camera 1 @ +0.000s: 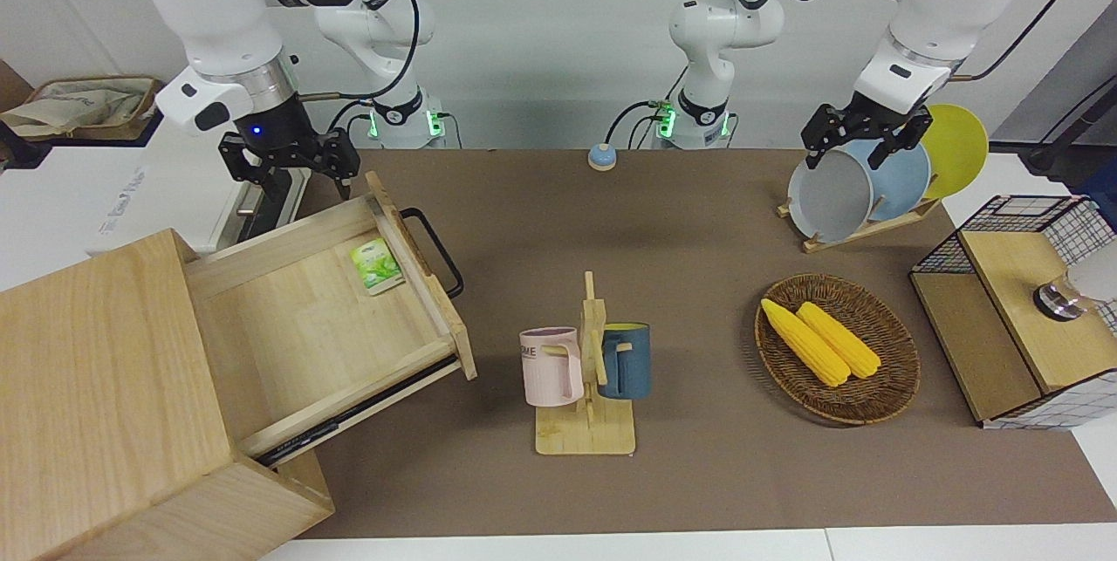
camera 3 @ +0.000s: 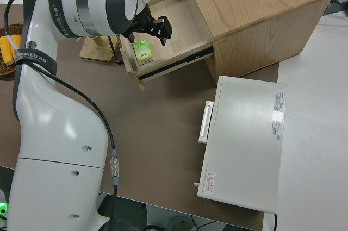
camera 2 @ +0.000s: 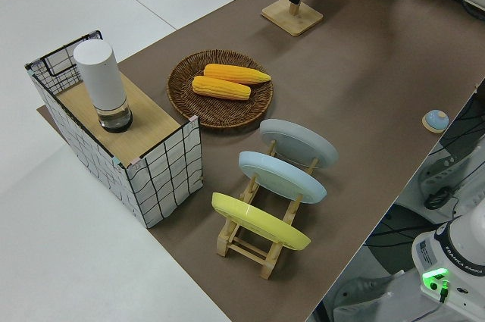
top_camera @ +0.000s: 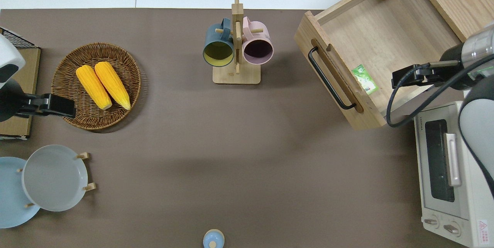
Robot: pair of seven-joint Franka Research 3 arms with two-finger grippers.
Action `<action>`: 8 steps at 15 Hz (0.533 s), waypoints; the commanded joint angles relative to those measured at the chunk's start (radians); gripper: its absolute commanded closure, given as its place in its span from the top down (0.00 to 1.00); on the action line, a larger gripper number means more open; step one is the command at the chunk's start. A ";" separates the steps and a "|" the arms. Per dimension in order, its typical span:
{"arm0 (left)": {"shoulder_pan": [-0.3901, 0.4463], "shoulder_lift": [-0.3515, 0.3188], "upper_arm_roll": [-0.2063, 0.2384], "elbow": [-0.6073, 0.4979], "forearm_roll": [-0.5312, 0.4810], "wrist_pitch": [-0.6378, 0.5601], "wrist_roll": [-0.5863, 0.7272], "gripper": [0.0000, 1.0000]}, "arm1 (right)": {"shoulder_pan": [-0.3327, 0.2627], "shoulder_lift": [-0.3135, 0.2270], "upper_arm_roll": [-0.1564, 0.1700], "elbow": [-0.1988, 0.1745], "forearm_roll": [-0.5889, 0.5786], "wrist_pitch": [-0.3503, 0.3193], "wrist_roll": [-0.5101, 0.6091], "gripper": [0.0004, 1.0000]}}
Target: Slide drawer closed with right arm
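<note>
The drawer (camera 1: 332, 317) is standing pulled well out of the pale wooden cabinet (camera 1: 105, 404), a wide, shallow light-wood tray lying skewed to the table's edges. In the overhead view it is occupying the 1 to 2 o'clock region at the right arm's end of the table. Its black metal loop handle (top_camera: 332, 79) is projecting from the front panel toward the table's middle. The right arm (camera 1: 227, 29), white with a blue wrist light, is hanging its black gripper (camera 1: 288, 161) over the drawer's corner nearest the robots.

A robotics lab: two bench-mounted white arms (camera 1: 218, 11) over a brown mat (camera 1: 698, 299) staged with kitchen props.
</note>
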 commanded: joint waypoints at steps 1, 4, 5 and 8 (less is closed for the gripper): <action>0.004 0.011 -0.006 0.024 0.017 -0.020 0.010 0.99 | 0.003 -0.014 -0.005 -0.010 0.013 -0.007 -0.023 0.99; 0.004 0.011 -0.006 0.024 0.017 -0.020 0.010 0.99 | 0.004 -0.016 -0.003 -0.010 0.014 -0.026 -0.023 0.99; 0.004 0.011 -0.006 0.026 0.017 -0.020 0.010 0.99 | 0.004 -0.016 -0.005 -0.010 0.013 -0.036 -0.024 0.99; 0.004 0.011 -0.006 0.026 0.017 -0.020 0.010 0.99 | 0.003 -0.019 -0.005 -0.004 0.014 -0.063 -0.027 0.98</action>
